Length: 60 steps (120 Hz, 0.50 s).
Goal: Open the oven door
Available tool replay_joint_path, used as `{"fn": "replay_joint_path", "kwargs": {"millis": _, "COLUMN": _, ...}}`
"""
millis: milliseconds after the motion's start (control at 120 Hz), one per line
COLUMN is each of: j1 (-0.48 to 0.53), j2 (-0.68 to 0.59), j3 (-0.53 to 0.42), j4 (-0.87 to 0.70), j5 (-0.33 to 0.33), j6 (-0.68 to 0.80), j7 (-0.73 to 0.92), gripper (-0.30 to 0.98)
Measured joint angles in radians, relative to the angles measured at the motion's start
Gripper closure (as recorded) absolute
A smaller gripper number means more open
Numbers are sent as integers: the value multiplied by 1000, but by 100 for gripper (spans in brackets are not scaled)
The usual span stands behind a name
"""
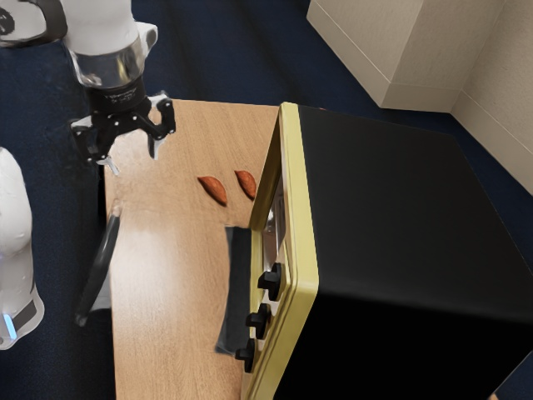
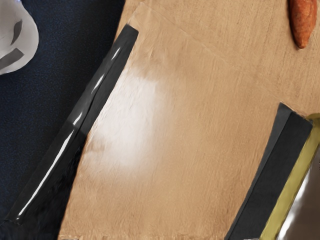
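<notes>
Hanging open, your gripper (image 1: pixel 134 156) is hovering clear of the handle (image 1: pixel 100 265); the oven door (image 1: pixel 237 290) is lying lowered before the toaster oven (image 1: pixel 400 217). Descending blindly, you are risking striking its barely visible glass (image 2: pixel 195 135).

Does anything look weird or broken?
The open oven door looks odd: its see-through middle makes the black handle seem to float, poking past the edge of the table. I see nothing spilled or broken.

No text readable; small pale lettering (image 1: pixel 122 97) on the arm's black wrist collar (image 1: pixel 117 102), exterior view; characters too small to make out; can't give wording or brand.
</notes>
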Motion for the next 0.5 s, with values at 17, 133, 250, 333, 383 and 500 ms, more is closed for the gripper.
{"fn": "replay_joint_path", "kwargs": {"millis": 17, "j1": 1, "j2": 80, "j3": 27, "j4": 52, "j5": 13, "j6": -3, "j7": -5, "gripper": 21}}
{"fn": "replay_joint_path", "kwargs": {"millis": 133, "j1": -232, "j2": 354, "j3": 408, "j4": 261, "j5": 104, "j6": -26, "j7": -66, "gripper": 9}}
{"fn": "replay_joint_path", "kwargs": {"millis": 250, "j1": -239, "j2": 401, "j3": 493, "j4": 234, "j5": 149, "j6": -39, "j7": -119, "gripper": 4}}
{"fn": "replay_joint_path", "kwargs": {"millis": 333, "j1": -269, "j2": 404, "j3": 507, "j4": 221, "j5": 157, "j6": -35, "j7": -151, "gripper": 2}}
{"fn": "replay_joint_path", "kwargs": {"millis": 383, "j1": -277, "j2": 402, "j3": 509, "j4": 211, "j5": 161, "j6": -32, "j7": -168, "gripper": 1}}
{"fn": "replay_joint_path", "kwargs": {"millis": 500, "j1": -263, "j2": 390, "j3": 514, "j4": 158, "j5": 171, "j6": -21, "j7": -204, "gripper": 1}}
